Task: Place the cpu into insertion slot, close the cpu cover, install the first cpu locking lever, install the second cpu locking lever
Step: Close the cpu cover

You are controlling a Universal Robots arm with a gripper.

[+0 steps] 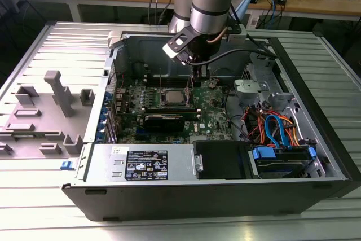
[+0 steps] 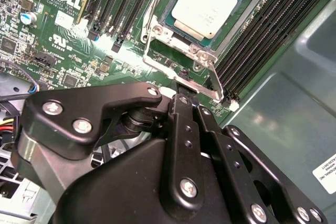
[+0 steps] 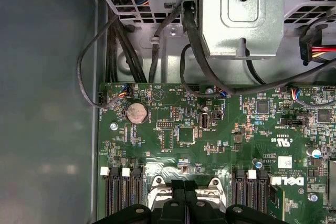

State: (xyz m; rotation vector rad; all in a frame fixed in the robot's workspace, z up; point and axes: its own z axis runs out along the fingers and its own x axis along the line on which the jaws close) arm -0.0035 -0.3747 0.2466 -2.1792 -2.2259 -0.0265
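Closed gripper (image 2: 181,88) at locking lever (image 2: 205,92) along cpu cover's (image 2: 178,39) edge, cpu (image 2: 206,2) within

Wide camera, two on your wrist.
Your exterior view looks down from high on the near side into the open case (image 1: 214,201); both wrist views sit close over the motherboard (image 3: 220,145), the second wrist view slanting onto the cpu (image 2: 207,1).
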